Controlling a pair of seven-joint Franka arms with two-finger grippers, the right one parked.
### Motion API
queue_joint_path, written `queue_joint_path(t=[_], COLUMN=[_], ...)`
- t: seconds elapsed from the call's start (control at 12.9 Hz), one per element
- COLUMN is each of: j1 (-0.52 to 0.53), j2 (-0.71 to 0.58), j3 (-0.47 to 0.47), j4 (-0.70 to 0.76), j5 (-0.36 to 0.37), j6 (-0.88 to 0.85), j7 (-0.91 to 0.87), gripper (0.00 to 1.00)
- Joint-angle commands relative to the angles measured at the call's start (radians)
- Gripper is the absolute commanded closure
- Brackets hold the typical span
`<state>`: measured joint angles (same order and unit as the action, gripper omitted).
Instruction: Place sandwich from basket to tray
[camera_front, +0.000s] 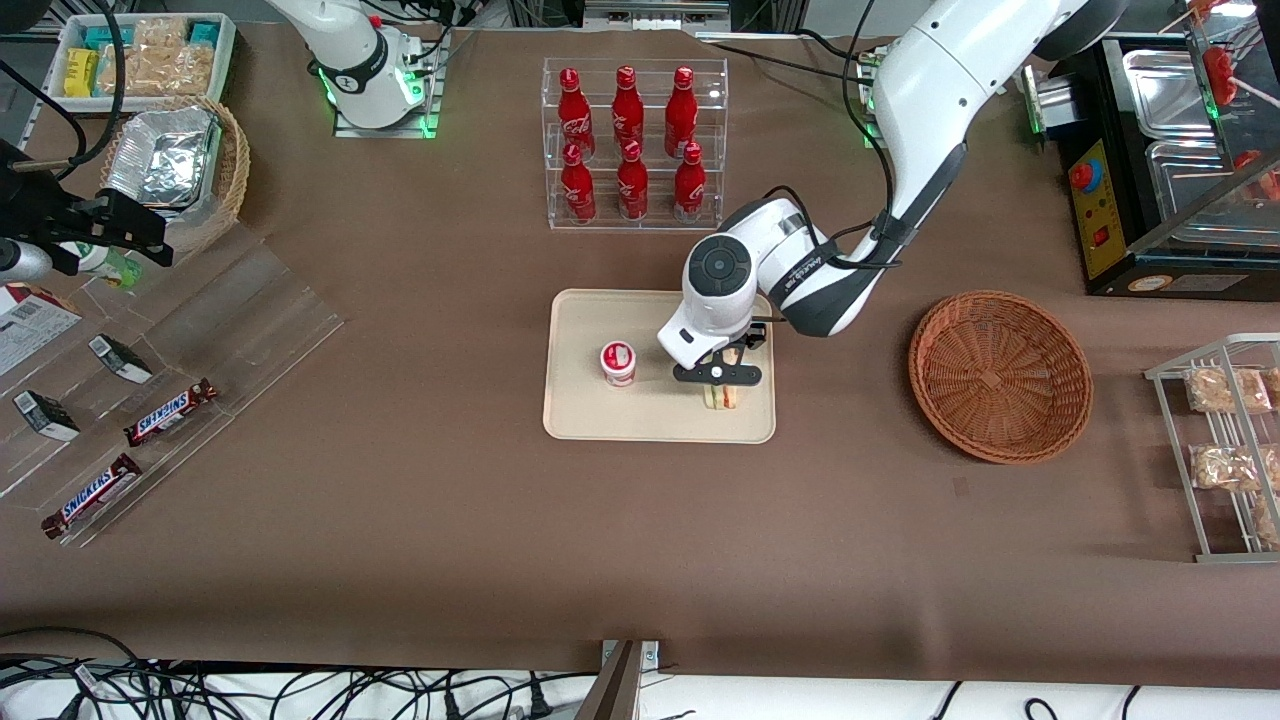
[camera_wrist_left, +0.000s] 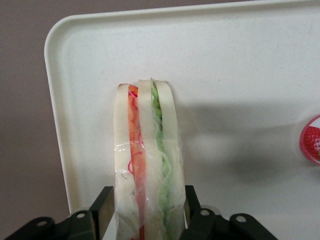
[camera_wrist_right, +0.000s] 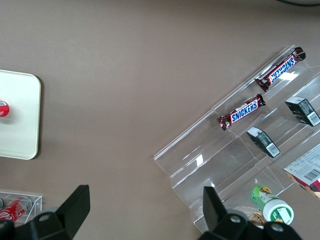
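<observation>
Gripper (camera_front: 720, 385) is low over the tray (camera_front: 580, 420), at the tray's end nearer the working arm, opening around the sandwich (camera_front: 720, 397). Wrist view confirms: both fingers (camera_wrist_left: 101, 207) flank the wrapped sandwich (camera_wrist_left: 147, 165) from either side, bread slices standing on edge, orange-red and green filling showing between them under clear wrap. Tray surface (camera_wrist_left: 240, 75) fills most of that view, with its rounded corner close to the sandwich, so the drop spot sits near a tray corner, not mid-tray.

Basket (camera_front: 1000, 375) sits on the table toward the working arm's end, well apart from the tray, and looks empty in the front view. So pickup and carry look done. The sandwich is already over the tray or on it; can't tell whether its lower edge touches the surface, since the gripper covers most of it from the front and the wrist view doesn't settle contact.

Left to do, by my read: finish letting go, lift clear. Narrow edge down, so it may tip over once released; that's still on the tray, fine for the task.

Small red-and-white cup (camera_front: 618, 362) also stands on the tray, beside the sandwich toward the parked arm's end, apart from it and not in the way. Red bottles (camera_front: 628, 145) in a clear rack stand farther from the camera than the tray, not involved.
</observation>
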<state>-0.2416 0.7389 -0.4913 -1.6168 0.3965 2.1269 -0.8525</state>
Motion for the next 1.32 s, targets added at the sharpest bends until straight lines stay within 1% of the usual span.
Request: queue_joint_path(t=[0.0,0.15,0.31,0.54,0.62,0.77,0.85,1.01,1.08,1.24], j1=[0.002,0.036,0.068,0.122,0.125,0.172,0.194,0.243,0.266,0.278], j2=[-0.013,-0.059,-0.114,-0.153,-0.154,-0.156,-0.168,-0.205,-0.214,-0.223], j3=[0.003,0.002,-0.003,-0.003,0.002,-0.006,-0.009,-0.007,-0.010,-0.010], j4=[0.025,0.029,0.049,0.168,0.216,0.285,0.294,0.293,0.293,0.295], j5=[0.031,0.016,0.001,-0.076,-0.077,-0.080,-0.082,-0.126,-0.134,-0.134], j6=[-0.008,-0.021,-0.071,-0.218,-0.273,-0.346,-0.373,-0.380,-0.389,-0.429], j7=[-0.022,-0.025,-0.034,-0.040,-0.039,-0.037,-0.036,-0.025,-0.022,0.007], gripper=[0.00,0.00,0.00,0.00,0.00,0.00,0.00,0.00,0.00,0.00])
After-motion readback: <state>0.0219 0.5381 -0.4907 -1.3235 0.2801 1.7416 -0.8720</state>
